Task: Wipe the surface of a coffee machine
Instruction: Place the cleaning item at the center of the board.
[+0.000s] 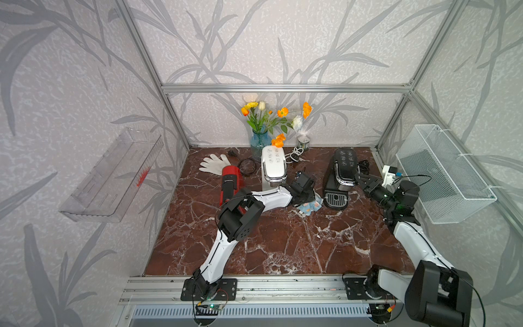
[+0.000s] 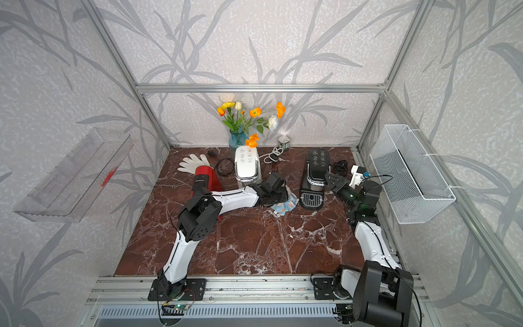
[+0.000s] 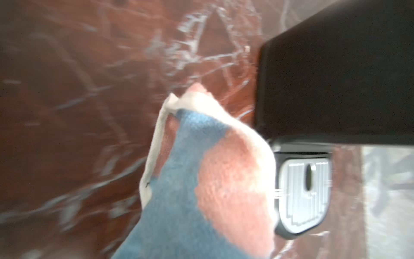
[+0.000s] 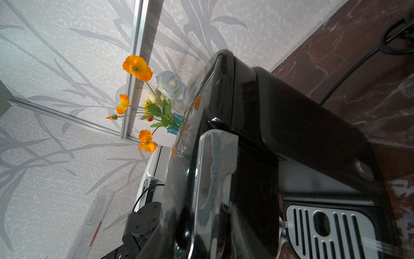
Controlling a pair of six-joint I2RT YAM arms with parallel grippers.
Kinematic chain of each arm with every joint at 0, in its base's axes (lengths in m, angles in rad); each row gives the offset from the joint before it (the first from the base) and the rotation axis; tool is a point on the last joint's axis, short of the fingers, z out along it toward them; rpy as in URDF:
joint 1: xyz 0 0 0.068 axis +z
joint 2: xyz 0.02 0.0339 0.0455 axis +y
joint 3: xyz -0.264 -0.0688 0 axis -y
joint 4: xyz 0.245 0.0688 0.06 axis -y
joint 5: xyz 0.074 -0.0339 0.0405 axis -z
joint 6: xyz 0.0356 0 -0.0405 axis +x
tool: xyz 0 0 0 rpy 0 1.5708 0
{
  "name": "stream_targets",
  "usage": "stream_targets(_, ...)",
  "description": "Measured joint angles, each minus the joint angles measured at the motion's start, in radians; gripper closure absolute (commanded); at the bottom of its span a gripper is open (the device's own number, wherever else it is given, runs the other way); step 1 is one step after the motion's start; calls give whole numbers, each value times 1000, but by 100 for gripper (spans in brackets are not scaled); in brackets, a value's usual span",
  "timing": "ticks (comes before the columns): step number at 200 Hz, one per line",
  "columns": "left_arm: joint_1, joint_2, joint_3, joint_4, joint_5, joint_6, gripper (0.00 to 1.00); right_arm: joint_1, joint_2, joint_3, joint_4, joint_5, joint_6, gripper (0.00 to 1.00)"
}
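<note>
Although the left gripper (image 1: pixel 306 198) appears in both top views, its fingertips are buried under its own wrist and the fabric, and the left wrist view shows no fingers at all. What can be read is a tight, closed pinch, with the blue, pink and white patterned cloth (image 1: pixel 310 206) bunched out from it. The left wrist picture is blurred. The cloth fills its lower middle, just beside the silver slotted drip tray (image 3: pixel 304 190). Contact between cloth and machine cannot be confirmed.

The right gripper (image 1: pixel 360 179) sits at the right flank of the glossy black coffee machine (image 1: pixel 341 172), close to its chrome band. Whether its jaws stand wide or narrow, and whether they touch the casing, cannot be told. The right wrist view shows the machine close up, cut off by the frame edges.

The machine stands upright on the right half of the dark red marble-patterned table (image 1: pixel 283 240). Its long axis runs from the back wall toward the front rail. The button panel tops the rear end and the drip tray faces the arm bases. The cloth lies at the machine's left, by the tray.
</note>
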Motion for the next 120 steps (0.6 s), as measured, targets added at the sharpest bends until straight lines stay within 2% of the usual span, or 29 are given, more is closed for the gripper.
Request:
stream_targets(43,-52,-161,-114,-57,-57,121,100,0,0,-5,10,0,-3,60)
stream_targets(76,-95,-261,-192,-63,-85,211,94,0,-12,-5,-9,2,-30,60)
stream_targets(83,-97,-270,-206,-64,-89,231,87,0,-21,-5,-23,2,-43,60)
stream_targets(89,-97,-273,-215,-65,-93,249,74,0,-31,-5,-40,5,-53,60)
stream_targets(96,-95,-274,-222,-68,-98,269,65,0,-46,-5,-64,8,-70,60)
stream_targets(120,-93,-274,-238,-90,-119,342,46,0,-109,-3,-177,32,-147,60)
